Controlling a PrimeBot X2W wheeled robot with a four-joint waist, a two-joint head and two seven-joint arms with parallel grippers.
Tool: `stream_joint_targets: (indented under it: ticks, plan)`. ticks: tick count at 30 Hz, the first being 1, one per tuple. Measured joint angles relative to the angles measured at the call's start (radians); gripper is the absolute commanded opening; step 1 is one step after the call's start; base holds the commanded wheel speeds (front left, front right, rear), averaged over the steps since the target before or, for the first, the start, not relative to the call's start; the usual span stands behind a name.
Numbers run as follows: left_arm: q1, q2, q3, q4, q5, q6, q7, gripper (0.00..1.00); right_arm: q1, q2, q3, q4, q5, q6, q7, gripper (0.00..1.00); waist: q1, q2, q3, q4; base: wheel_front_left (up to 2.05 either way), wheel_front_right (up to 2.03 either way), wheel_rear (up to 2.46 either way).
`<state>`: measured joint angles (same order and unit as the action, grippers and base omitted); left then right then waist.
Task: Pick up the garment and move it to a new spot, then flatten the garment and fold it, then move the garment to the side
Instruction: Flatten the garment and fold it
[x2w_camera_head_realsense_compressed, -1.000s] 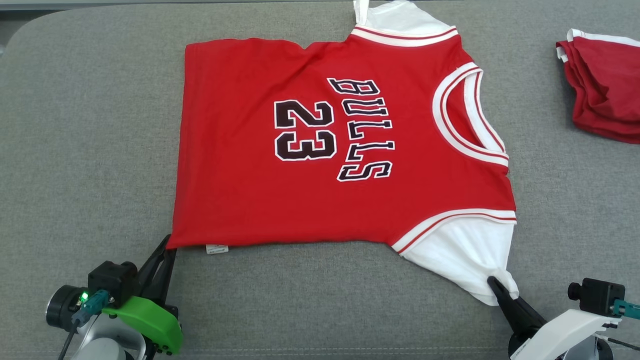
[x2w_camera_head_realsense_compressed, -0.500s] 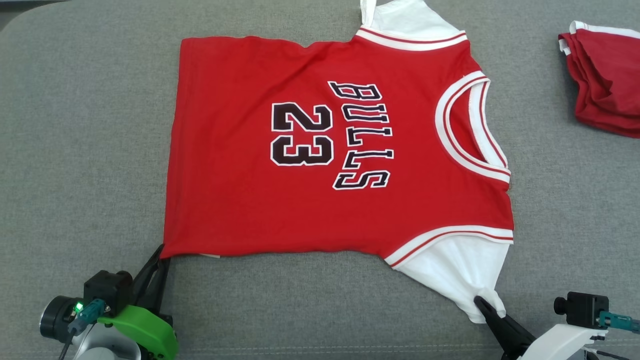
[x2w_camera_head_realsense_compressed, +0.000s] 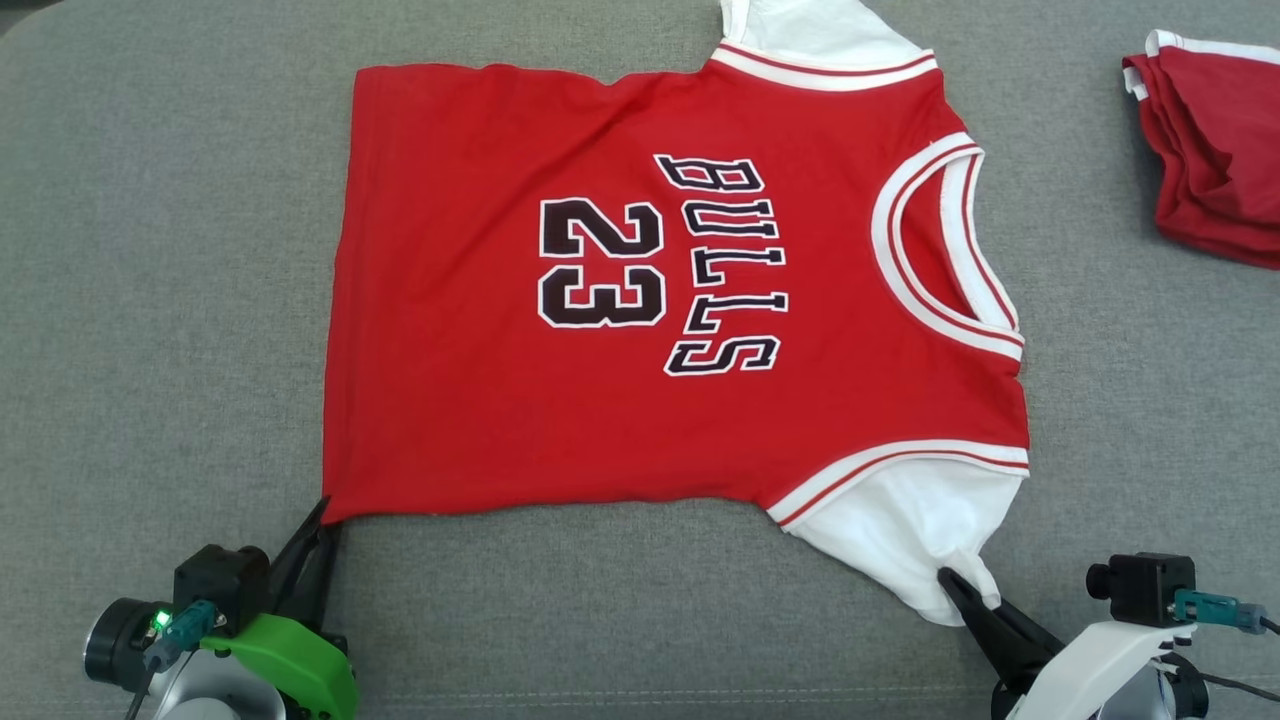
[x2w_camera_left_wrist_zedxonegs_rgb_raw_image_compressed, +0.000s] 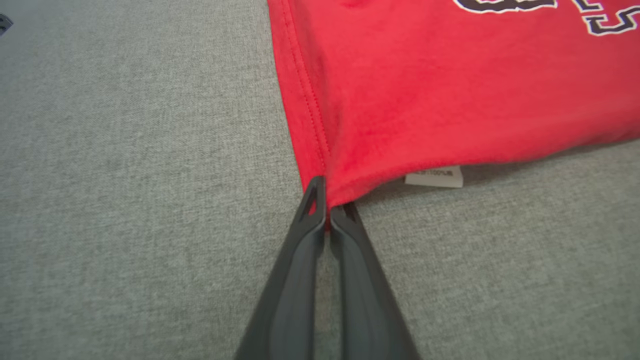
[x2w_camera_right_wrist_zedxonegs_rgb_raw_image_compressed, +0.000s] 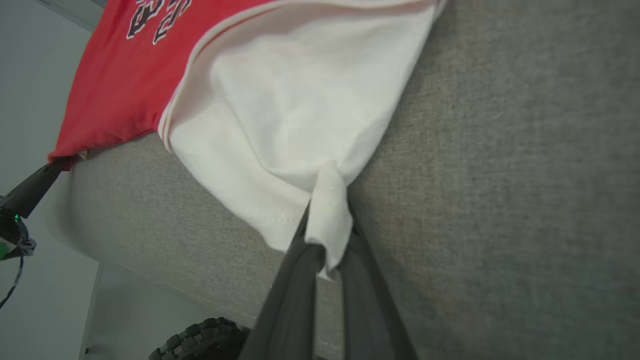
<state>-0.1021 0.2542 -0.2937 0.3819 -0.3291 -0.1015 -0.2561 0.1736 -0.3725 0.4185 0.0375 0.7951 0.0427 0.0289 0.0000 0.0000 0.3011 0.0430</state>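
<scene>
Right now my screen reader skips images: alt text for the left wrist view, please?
Two dark jaws, shut, pinch the corner of a red jersey lying on grey fabric. A small white label peeks from under its edge nearby.

A grey woven-fabric surface (x2w_camera_head_realsense_compressed: 160, 300) with a rounded corner spreads wide. Near its far right edge lies a pile of folded red clothing (x2w_camera_head_realsense_compressed: 1215, 150) with white trim. Below the surface's edge, a knobby black tyre (x2w_camera_right_wrist_zedxonegs_rgb_raw_image_compressed: 197, 340) sits by pale floor (x2w_camera_right_wrist_zedxonegs_rgb_raw_image_compressed: 45, 320).
</scene>
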Motion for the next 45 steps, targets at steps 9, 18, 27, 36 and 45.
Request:
stream_joint_targets:
  ticks: [9, 18, 27, 36, 45]
  plan:
    - [-0.003, -0.017, 0.008, 0.024, 0.009, 0.000, 0.000, 0.44, -0.008, 0.003, 0.005, 0.004, -0.007, 0.000, -0.001, 0.00, 0.0000, 0.0000, -0.004, 0.000, 0.00, 0.00, 0.00]
    - [-0.025, -0.038, 0.008, 0.041, 0.027, -0.001, 0.000, 0.56, -0.024, 0.001, 0.015, 0.015, -0.032, 0.000, -0.002, 0.04, 0.0000, 0.0000, -0.002, -0.004, 0.00, 0.00, 0.00]
    - [-0.038, -0.046, 0.023, 0.065, 0.033, -0.004, 0.000, 1.00, -0.058, -0.004, 0.034, 0.016, -0.089, -0.002, -0.011, 1.00, 0.0000, 0.0000, -0.004, -0.009, 0.00, 0.00, 0.00]
    - [-0.037, -0.044, 0.072, 0.085, 0.030, -0.002, 0.000, 1.00, -0.059, -0.019, 0.048, 0.014, -0.127, -0.018, -0.012, 1.00, 0.0000, 0.0000, -0.017, -0.014, 0.00, 0.00, 0.00]
    - [-0.005, -0.044, 0.139, 0.064, 0.014, 0.014, 0.000, 1.00, -0.015, -0.071, 0.039, 0.013, -0.155, -0.054, -0.014, 1.00, 0.0000, 0.0000, -0.055, -0.020, 0.00, 0.00, 0.00]
